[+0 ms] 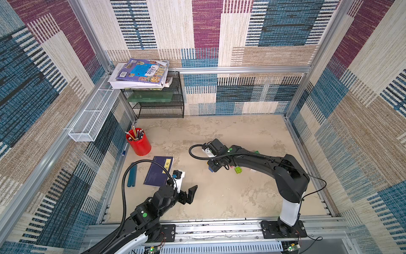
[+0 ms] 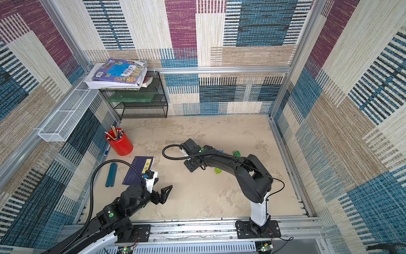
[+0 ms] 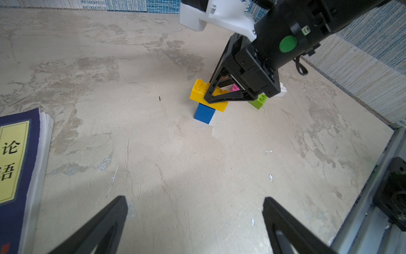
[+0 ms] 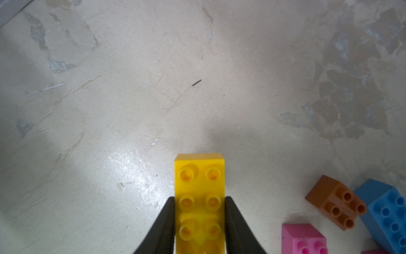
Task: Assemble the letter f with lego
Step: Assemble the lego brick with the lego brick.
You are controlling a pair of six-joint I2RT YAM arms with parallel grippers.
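The table [image 1: 219, 198] carried everything, and the yellow brick [image 4: 199, 176] near its middle serves as the marker for places. The right arm [image 1: 285, 173] reached across to that brick. The left arm [image 1: 153, 204] stayed well apart from it, on the robot's left and nearer the base rail. A wire rack [image 1: 158, 103] stood far behind the brick and to its left, in the back corner. The book [image 1: 158, 171] lay flat well left of the brick, and the red cup [image 1: 138, 143] of pencils stood beyond the book, farther from the brick.

The right gripper [image 4: 200, 200] was clamped on the yellow brick, one finger on each long side. The left gripper [image 3: 195, 199] had its jaws spread wide with nothing between them, and it pointed toward the brick from a distance.

The left wrist view showed the yellow brick [image 3: 198, 91] resting on a blue brick [image 3: 204, 113] and overhanging it on both sides. A light blue brick [image 4: 388, 211], a brown brick [image 4: 336, 202] and a pink brick [image 4: 303, 237] lay loose on the table near the yellow one. A green brick [image 3: 259, 101] and a white brick [image 3: 282, 91] lay a little farther off, beyond the gripper.
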